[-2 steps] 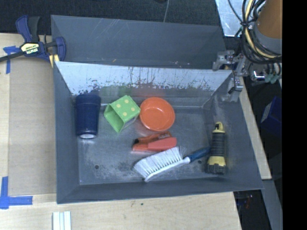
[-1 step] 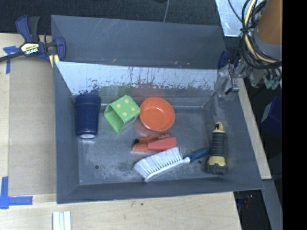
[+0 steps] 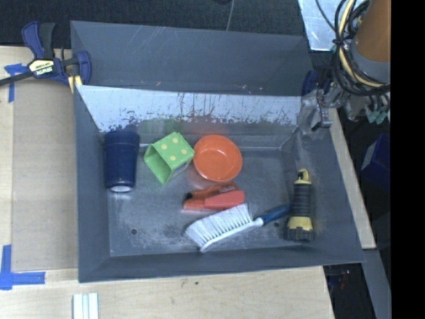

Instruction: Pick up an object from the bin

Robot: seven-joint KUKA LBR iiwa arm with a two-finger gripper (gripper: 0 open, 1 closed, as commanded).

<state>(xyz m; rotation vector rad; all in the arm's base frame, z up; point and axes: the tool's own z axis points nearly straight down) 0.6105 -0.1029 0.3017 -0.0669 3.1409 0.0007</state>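
Camera view: the gripper (image 3: 317,117) hangs at the bin's (image 3: 199,58) far right corner, close against the right wall where it meets the back wall. Above it are the arm's orange cover (image 3: 376,18) and a bundle of black cables (image 3: 346,42). Whether the gripper is open or closed cannot be told from here, as it shows only as a small pale metal shape against the grey wall.

The nearest thing is a black-and-yellow handled tool (image 3: 300,208), which lies lengthwise along the right side of the floor, nearer the front than the gripper and apart from it. Any lettering on its yellow parts is too small to read.

Just left of the tool's lower end lies a white-bristled brush (image 3: 222,226), its blue handle pointing toward the tool. Behind the brush is a red clip-like piece (image 3: 214,199), perhaps a clamp, lying flat. Behind that, near the middle of the floor, an orange bowl (image 3: 217,158) stands mouth up. Touching the bowl's left side is a green hollow square cup on its side, with pale dots on its upper face. A dark blue cup (image 3: 120,161) lies on its side at the far left, well apart from the gripper.
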